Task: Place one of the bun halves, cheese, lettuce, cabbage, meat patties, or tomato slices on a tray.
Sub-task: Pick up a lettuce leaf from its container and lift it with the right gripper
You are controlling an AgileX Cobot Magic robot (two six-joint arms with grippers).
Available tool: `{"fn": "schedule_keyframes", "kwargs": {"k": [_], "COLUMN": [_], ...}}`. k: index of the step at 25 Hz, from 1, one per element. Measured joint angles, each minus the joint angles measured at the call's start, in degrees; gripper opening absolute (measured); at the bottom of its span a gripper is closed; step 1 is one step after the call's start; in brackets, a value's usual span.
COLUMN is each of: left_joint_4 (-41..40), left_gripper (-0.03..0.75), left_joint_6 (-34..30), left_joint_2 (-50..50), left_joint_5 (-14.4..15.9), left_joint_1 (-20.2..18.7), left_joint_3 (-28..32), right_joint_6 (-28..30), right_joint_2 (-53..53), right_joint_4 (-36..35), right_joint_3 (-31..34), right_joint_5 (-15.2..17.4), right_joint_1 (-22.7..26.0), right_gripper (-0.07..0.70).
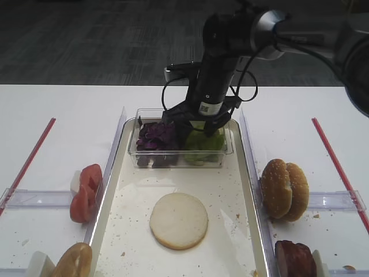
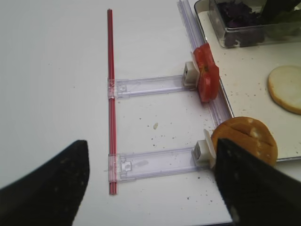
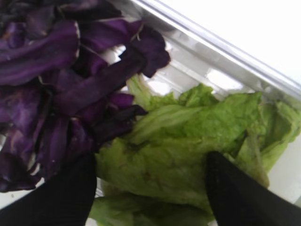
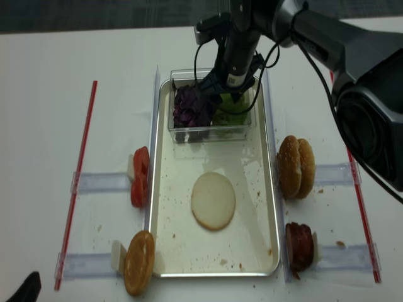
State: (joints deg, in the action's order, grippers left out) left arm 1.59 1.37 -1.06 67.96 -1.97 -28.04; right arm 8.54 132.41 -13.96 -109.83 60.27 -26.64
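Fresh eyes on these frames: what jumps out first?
The right gripper is down in the clear plastic box at the tray's far end, its jaws spread around the lettuce beside the purple cabbage. On the tray's middle lies a pale bun disc, alone.
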Motion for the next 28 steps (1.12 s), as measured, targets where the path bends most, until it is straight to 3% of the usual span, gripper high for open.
{"fn": "schedule_keyframes", "kwargs": {"k": [22, 28], "left_joint_4": [0.00, 0.00], "left_gripper": [0.510, 0.510], "left_joint_6": [0.00, 0.00], "left_joint_2": [0.00, 0.00], "left_joint_5": [0.00, 0.00], "left_joint_1": [0.00, 0.00], "left_joint_3": [0.00, 0.00], "right_joint_6": [-0.12, -0.12], "right_joint_2": [1.73, 1.73], "right_joint_4": [0.25, 0.25], "right_joint_3": [-0.13, -0.13], "right_joint_5": [-1.11, -1.11], "right_joint_1": [0.00, 0.00], "right_gripper": [0.423, 0.335]}}
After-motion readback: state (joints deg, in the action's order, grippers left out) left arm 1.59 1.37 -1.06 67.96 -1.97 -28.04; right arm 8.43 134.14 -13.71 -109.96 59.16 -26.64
